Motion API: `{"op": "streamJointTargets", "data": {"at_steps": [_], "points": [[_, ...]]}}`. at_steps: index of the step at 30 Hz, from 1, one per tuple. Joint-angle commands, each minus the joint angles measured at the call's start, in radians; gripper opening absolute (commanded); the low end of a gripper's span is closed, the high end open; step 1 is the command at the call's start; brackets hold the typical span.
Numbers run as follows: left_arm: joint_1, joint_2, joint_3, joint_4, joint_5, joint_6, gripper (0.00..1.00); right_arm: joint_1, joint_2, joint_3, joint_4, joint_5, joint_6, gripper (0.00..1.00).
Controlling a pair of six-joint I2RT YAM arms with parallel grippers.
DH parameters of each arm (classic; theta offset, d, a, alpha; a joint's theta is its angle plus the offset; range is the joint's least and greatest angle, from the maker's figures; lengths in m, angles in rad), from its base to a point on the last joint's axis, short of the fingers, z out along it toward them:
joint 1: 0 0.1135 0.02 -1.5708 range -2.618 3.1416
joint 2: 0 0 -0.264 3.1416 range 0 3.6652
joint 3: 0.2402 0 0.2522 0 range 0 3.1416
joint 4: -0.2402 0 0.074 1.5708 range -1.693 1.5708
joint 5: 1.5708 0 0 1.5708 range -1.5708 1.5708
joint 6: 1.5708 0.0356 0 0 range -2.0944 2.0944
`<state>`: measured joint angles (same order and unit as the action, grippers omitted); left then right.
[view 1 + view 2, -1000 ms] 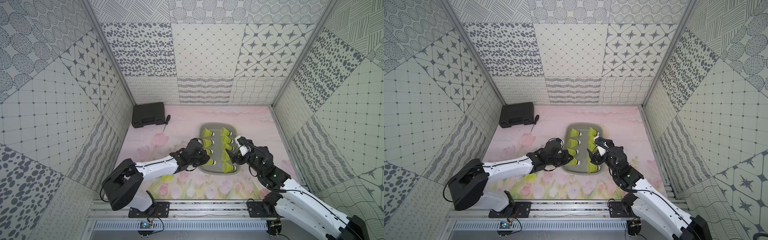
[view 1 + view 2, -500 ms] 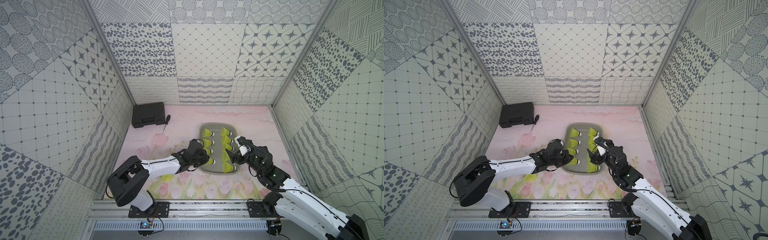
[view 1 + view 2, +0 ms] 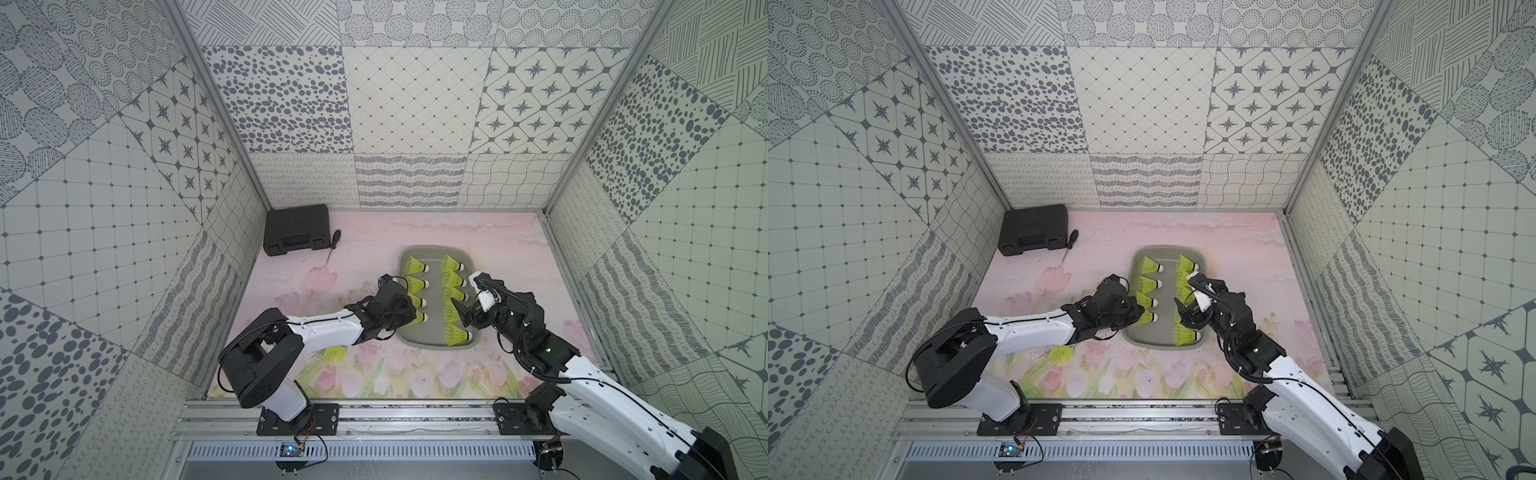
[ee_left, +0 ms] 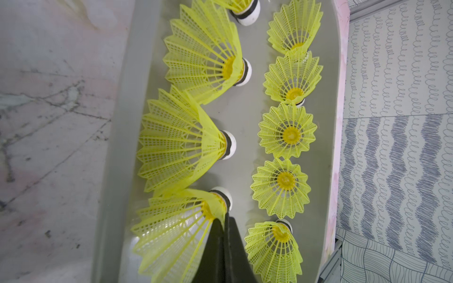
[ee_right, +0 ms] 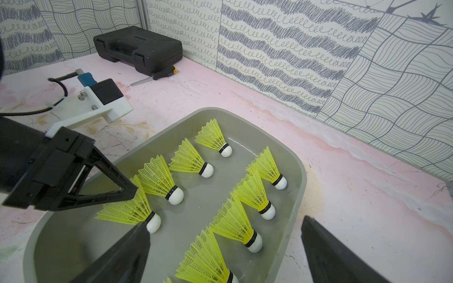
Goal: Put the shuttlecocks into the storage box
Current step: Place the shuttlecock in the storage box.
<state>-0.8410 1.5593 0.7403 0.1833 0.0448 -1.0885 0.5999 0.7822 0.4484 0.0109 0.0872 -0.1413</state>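
Yellow printed flower (image 3: 334,354) half-hidden by left arm (image 3: 328,332); left pincer (image 4: 224,220) nips boxed shuttlecock (image 4: 171,232), right pincer (image 5: 224,224) gapes.

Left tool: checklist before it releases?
1. Grip: left tool is shut on the skirt of the held shuttlecock: ok.
2. Placement: held shuttlecock is inside the walls of the storage box: ok.
3. Its tip resting on the box floor: cannot tell.
4. Clearance: right tool is open, with one finger close to the held shuttlecock's tip. Contact: cannot tell.
5. All boxed: ok. No loose shuttlecock lies on the mat.
6. Clutter: black case and screwdriver sit far from the box: ok.
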Motion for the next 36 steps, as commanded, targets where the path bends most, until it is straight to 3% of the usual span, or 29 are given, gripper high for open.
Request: {"op": "streamJointTargets", "data": {"at_steps": [1,15,18,23,36], "points": [[0.017,0.023,0.001,0.092,-0.001,0.039,0.0,-0.003,0.009,-0.007,0.029,-0.01,0.014,1.0],[0.021,0.018,0.006,0.08,-0.024,0.063,0.0,-0.005,0.017,-0.004,0.026,-0.01,0.014,1.0],[0.02,0.013,0.012,0.062,-0.026,0.074,0.14,-0.007,0.021,-0.004,0.029,-0.012,0.014,1.0],[0.019,0.012,0.01,0.06,-0.014,0.079,0.25,-0.007,0.022,-0.002,0.029,-0.014,0.013,1.0],[0.021,-0.124,-0.021,-0.011,-0.09,0.154,0.41,-0.009,0.033,0.005,0.031,-0.011,0.016,1.0]]}}
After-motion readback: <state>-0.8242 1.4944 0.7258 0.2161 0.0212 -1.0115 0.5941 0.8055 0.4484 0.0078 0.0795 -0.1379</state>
